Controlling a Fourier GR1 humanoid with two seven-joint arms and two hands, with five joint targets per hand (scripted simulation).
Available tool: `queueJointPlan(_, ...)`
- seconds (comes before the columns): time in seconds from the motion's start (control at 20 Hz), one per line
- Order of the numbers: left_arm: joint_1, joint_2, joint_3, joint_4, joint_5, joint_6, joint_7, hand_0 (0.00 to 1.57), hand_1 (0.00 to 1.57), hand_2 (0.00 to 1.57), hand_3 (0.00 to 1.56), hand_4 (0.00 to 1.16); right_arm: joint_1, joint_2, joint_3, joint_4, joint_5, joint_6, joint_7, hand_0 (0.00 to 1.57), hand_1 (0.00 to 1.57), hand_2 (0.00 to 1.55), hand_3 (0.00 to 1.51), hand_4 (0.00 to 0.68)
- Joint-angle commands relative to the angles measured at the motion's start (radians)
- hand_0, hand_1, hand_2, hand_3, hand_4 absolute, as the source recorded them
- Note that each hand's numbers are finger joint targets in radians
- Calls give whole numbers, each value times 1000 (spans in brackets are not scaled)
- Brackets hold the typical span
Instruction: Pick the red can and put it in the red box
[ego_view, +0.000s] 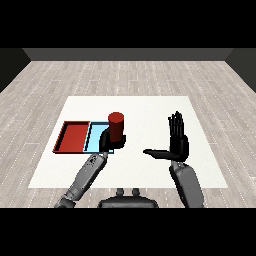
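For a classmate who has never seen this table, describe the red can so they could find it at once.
On the white table, find the red tray and light blue tray at left. The red can stands upright, over the blue tray, held by the left hand.

Two grey, rounded forearms are seen, each ended by a black hand: left hand (106, 140), right hand (178, 145).

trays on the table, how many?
2. The red tray lies at the table's left side; the light blue tray lies right beside it, partly covered by the left hand, which is curled round the red can. None appears hidden.
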Motion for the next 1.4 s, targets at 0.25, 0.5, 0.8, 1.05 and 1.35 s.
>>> queueJointPlan(0.25, -45, 209, 218, 55, 16, -65, 73, 1571, 1571, 1571, 1470, 1120, 289, -44, -96, -41, -53, 63, -135, 0, 0, 0, 0, 0)
queueJointPlan(0.5, -60, 354, 288, 224, -39, -92, 103, 1571, 1571, 1559, 1469, 1139, 209, -55, -163, 54, -89, 91, -139, 0, 0, 0, 0, 0)
queueJointPlan(0.8, -89, 452, 335, 392, -119, -45, 166, 1571, 1571, 1553, 1485, 1076, 209, -44, -169, 118, -81, 105, -165, 0, 0, 0, 0, 0)
queueJointPlan(1.05, -160, 488, 431, 723, -109, -119, 2, 1571, 1571, 1544, 1462, 1023, 153, -73, -210, 126, -98, 125, -139, 0, 0, 0, 0, 0)
queueJointPlan(1.35, -261, 402, 409, 1044, -178, -103, -31, 1519, 1519, 1451, 1372, 990, 117, -52, -166, 213, -33, 128, -189, 0, 0, 0, 0, 0)
